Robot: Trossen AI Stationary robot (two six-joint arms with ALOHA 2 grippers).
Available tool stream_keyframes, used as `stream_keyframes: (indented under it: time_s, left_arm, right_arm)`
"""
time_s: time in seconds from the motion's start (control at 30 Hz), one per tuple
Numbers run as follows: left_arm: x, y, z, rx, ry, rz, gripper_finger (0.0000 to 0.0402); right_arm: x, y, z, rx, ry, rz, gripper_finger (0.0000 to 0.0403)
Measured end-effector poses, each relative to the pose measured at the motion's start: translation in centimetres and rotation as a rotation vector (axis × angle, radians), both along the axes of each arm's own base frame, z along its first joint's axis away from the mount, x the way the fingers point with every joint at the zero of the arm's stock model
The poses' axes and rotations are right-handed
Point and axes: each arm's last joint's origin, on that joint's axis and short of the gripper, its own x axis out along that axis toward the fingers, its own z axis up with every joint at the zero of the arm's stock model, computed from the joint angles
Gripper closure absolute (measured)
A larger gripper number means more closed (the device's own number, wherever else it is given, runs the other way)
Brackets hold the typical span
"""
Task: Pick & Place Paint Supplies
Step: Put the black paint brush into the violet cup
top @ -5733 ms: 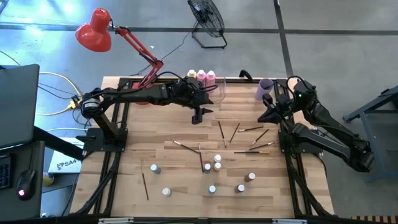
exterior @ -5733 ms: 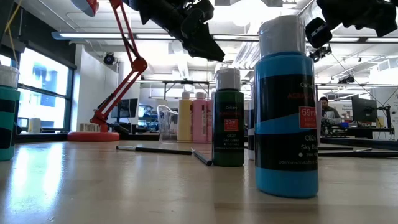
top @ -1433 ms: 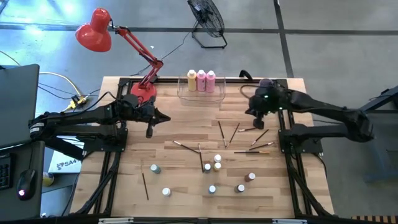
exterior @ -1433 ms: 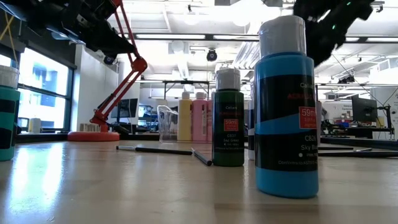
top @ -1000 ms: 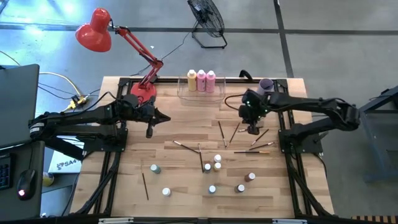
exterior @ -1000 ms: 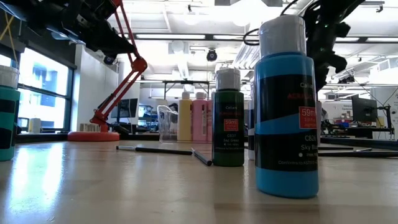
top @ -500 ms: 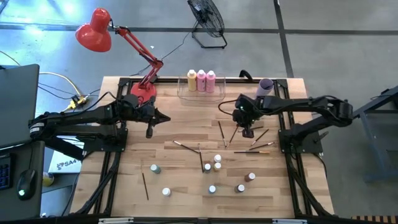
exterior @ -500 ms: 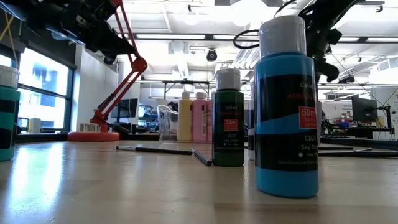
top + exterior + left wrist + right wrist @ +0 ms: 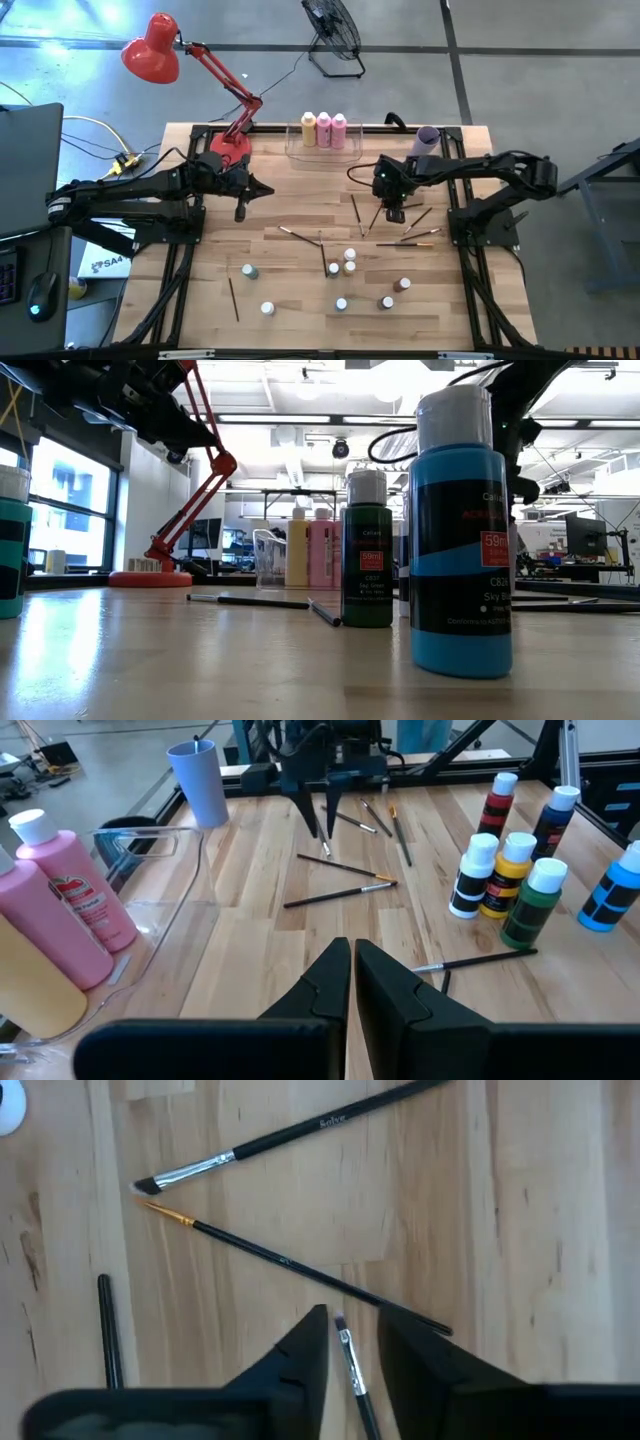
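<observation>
Several thin paintbrushes (image 9: 357, 214) lie scattered on the wooden table's right half. My right gripper (image 9: 394, 213) hangs over them, pointing down and open. Its fingers stand on either side of a brush's silver-ferruled bristle end (image 9: 348, 1352) without touching it. Two more brushes (image 9: 290, 1265) lie just beyond. Small white-capped bottles (image 9: 345, 262) stand near the middle front. Three tall pink and yellow bottles (image 9: 323, 129) stand in a clear bin (image 9: 296, 152) at the far edge. My left gripper (image 9: 240, 211) is shut and hovers above the table's left part.
A lilac cup (image 9: 427, 137) stands at the far right, behind my right arm. A red desk lamp's base (image 9: 225, 150) sits at the far left. More small bottles (image 9: 249, 271) and a lone brush (image 9: 233, 299) lie near the front left.
My right gripper has moved toward the table's left edge and come down over the scattered brushes. The brushes and bottles have stayed in place.
</observation>
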Motion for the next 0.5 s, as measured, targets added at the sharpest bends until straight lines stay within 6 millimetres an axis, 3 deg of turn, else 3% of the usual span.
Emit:
stream_keyframes:
  time_s: [0.17, 0.5]
  left_arm:
    - [0.0, 0.0, 0.0, 0.000, 0.000, 0.000, 0.0385]
    - [0.0, 0.0, 0.0, 0.000, 0.000, 0.000, 0.0385]
  right_arm:
    - [0.1, 0.1, -0.2, 0.011, 0.007, 0.007, 0.0295]
    - [0.2, 0.0, -1.2, -0.003, 0.069, -0.011, 0.0301]
